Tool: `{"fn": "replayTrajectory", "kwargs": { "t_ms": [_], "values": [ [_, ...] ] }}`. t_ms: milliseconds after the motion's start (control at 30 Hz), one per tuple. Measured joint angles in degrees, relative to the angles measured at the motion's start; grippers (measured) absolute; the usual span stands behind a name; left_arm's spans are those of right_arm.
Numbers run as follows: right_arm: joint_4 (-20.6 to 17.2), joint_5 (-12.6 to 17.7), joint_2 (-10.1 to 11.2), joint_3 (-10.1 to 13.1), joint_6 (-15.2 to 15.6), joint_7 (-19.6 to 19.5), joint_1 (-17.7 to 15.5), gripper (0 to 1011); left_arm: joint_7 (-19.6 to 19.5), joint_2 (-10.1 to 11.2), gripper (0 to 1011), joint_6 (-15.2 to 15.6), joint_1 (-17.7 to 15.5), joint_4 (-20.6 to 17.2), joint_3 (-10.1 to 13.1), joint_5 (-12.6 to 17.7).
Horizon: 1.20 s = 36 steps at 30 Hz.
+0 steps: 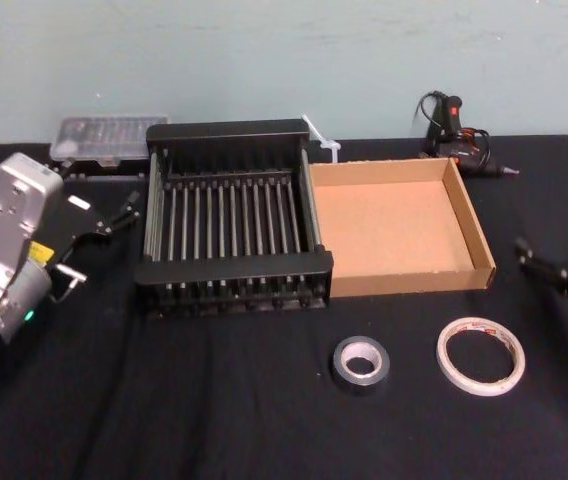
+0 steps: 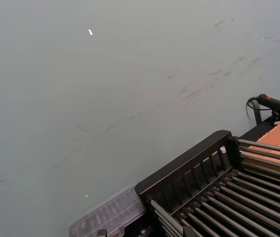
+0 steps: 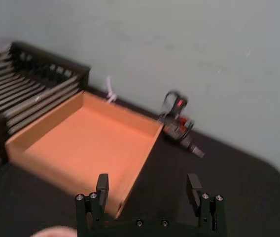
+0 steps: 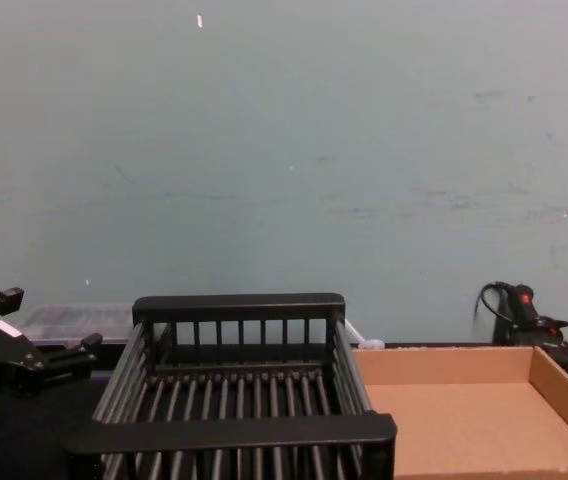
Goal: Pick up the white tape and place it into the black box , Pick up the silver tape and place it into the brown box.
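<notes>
Pale blue-green wall behind; black-draped counter point(image 1: 214, 420) runs the full width below it. The black box point(image 1: 232, 215) sits mid-counter toward the far edge, slats bare, nothing in it. The brown box point(image 1: 396, 225) is pushed against its right side, walls touching, also with nothing inside. The pairing puts both drop spots side by side, within reach of either arm. Both rolls lie flat near the front edge. The silver tape point(image 1: 361, 363) is in front of the seam between the two boxes. The white tape point(image 1: 480, 355) is further toward the right edge, in front of the brown box's near right corner. The rolls are apart from each other and from the boxes, so there is free room around each rim for a grasp. The right end effector point(image 3: 148, 192) hangs at the right edge of the counter, fingers spread wide and holding nothing, near the white tape; judged to be the arm set to take it first. The left end effector point(image 1: 104, 240) is at the left edge beside the black box, raised, jaws apart and holding nothing, well away from both rolls; it reads as waiting. Along the far edge lie a clear parts case point(image 1: 109, 137) at the left and a corded hand tool point(image 1: 459, 135) behind the brown box, both outside the working lanes. Neither placement has been made yet.
</notes>
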Motion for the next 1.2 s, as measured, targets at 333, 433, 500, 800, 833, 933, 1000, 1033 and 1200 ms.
{"fn": "replayTrajectory", "kwargs": {
  "t_ms": [333, 433, 500, 800, 833, 933, 1000, 1033, 1200],
  "values": [
    [-2.45, 2.15, 1.82, 1.84, 4.65, 3.42, -5.01, 1002, 0.00, 0.00, 1001, 0.00, 0.00, 0.00, 0.00, 0.00],
    [-2.43, 2.21, 1.80, 1.75, 5.74, 4.29, -5.24, 1002, 0.00, 0.00, 1001, 0.00, 0.00, 0.00, 0.00, 0.00],
    [-2.15, 2.14, 1.62, 1.44, 6.40, 4.85, -5.20, 1002, 0.00, 0.00, 1001, 0.00, 0.00, 0.00, 0.01, 0.00],
    [-0.63, 1.08, 0.43, -0.06, 8.91, 6.96, -3.80, 1002, 0.00, 0.00, 1001, 0.00, 0.00, 0.00, 0.00, 0.00],
    [-0.28, 0.56, 0.11, -0.40, 9.21, 7.06, -3.44, 1002, 0.00, 0.00, 1002, 0.00, 0.00, 0.00, 0.00, 0.00],
    [0.56, -0.58, -0.63, -1.14, 9.82, 7.11, -2.61, 1002, 0.00, 0.00, 1001, 0.00, 0.00, 0.00, 0.00, 0.00],
    [0.92, -1.00, -0.98, -1.40, 10.12, 7.23, -2.25, 1002, 0.00, 0.00, 1001, 0.00, 0.00, 0.00, 0.01, 0.00],
    [1.29, -1.37, -1.35, -1.68, 10.38, 7.40, -1.87, 1002, 0.00, 0.00, 1001, 0.00, 0.00, 0.00, 0.00, 0.00],
    [2.57, -2.62, -2.38, -2.42, 11.16, 7.82, -0.76, 1002, 0.00, 0.00, 1001, 0.00, 0.00, 0.00, 0.00, 0.00]
  ]
}}
